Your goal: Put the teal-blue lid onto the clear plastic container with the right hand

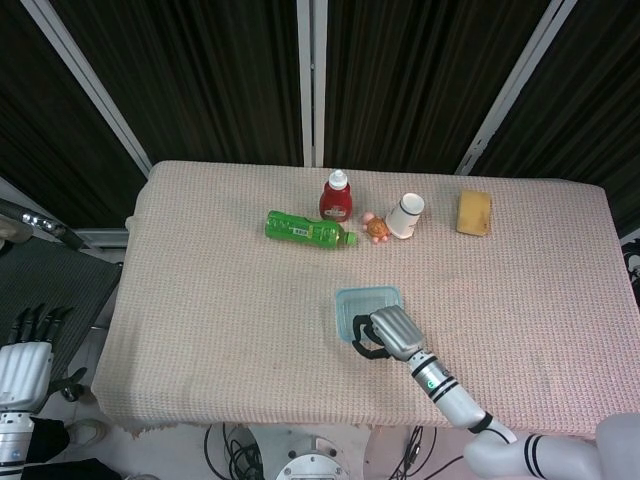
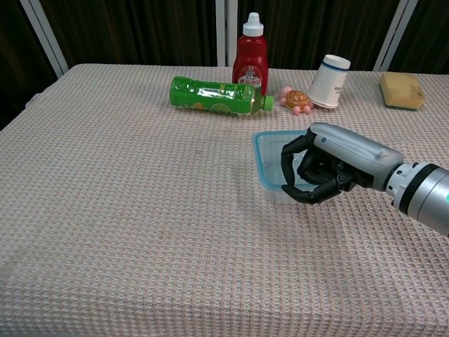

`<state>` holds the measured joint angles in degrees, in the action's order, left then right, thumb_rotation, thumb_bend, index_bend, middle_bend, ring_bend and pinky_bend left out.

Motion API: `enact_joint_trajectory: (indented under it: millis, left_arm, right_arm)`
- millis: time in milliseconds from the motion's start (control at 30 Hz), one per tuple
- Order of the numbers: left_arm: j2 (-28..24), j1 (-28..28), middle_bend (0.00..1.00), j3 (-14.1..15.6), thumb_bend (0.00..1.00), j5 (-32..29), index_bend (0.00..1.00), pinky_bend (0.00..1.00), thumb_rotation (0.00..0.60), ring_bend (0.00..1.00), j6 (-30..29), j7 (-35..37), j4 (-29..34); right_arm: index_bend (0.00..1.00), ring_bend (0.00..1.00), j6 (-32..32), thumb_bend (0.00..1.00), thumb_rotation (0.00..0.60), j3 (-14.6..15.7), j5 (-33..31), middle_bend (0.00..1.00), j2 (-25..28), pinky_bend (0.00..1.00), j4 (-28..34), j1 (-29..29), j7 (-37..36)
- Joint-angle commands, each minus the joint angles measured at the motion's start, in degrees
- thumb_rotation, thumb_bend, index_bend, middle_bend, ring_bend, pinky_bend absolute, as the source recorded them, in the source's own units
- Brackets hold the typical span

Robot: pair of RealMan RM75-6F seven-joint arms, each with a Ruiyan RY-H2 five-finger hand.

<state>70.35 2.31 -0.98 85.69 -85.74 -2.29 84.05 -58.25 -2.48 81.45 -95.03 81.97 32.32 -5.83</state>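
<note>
The clear plastic container (image 2: 275, 192) stands on the table right of centre with the teal-blue lid (image 1: 360, 301) (image 2: 271, 150) lying on top of it. My right hand (image 1: 386, 333) (image 2: 324, 166) hovers over the container's near right part. Its fingers are curled in and hold nothing; whether the fingertips touch the lid I cannot tell. The hand hides the container's right half in the chest view. My left hand (image 1: 26, 344) hangs off the table at the far left of the head view, fingers apart and empty.
Along the far side lie a green bottle (image 1: 305, 230) (image 2: 214, 96), a red ketchup bottle (image 1: 337, 196) (image 2: 250, 56), a small orange toy (image 1: 376, 228) (image 2: 296, 100), a tipped white cup (image 1: 405, 215) (image 2: 330, 81) and a yellow sponge (image 1: 474, 212) (image 2: 401, 90).
</note>
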Motion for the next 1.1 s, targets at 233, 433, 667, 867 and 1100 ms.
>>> enact_joint_trajectory:
  millis: [233,433,667,867,1100]
  left_arm:
    - [-0.1,-0.1,0.12,0.0,0.00,0.1,0.14,0.00,0.600,0.00,-0.3,0.0,0.0]
    - [-0.7,0.0,0.12,-0.3,0.00,0.1,0.14,0.00,0.600,0.00,-0.5,-0.1,0.5]
    - [-0.9,0.6,0.12,-0.8,0.00,0.3,0.14,0.00,0.600,0.00,-0.5,0.0,0.6]
    - [-0.6,1.3,0.12,-1.1,0.00,1.0,0.14,0.00,0.600,0.00,-0.6,-0.6,0.7]
    - [-0.3,1.4,0.12,-1.3,0.00,1.9,0.14,0.00,0.600,0.00,-1.8,-2.2,1.6]
  right_arm:
    - [1.00,0.88,-2.9,0.63,0.600,-1.1,1.9,0.93,1.2,1.00,1.7,-0.5,-0.8]
    - [0.93,0.81,-7.6,0.58,0.600,-2.4,3.6,0.90,5.0,0.95,4.3,-1.8,0.7]
    - [0.38,0.36,-15.5,0.23,0.600,-2.9,0.0,0.46,14.2,0.43,8.7,-7.8,14.9]
    - [0.03,0.03,-19.1,0.15,0.600,-1.6,-3.5,0.11,21.9,0.08,12.2,-13.2,18.0]
    - [0.00,0.00,-24.4,0.15,0.600,2.0,-0.6,0.00,27.3,0.00,12.8,-19.5,13.5]
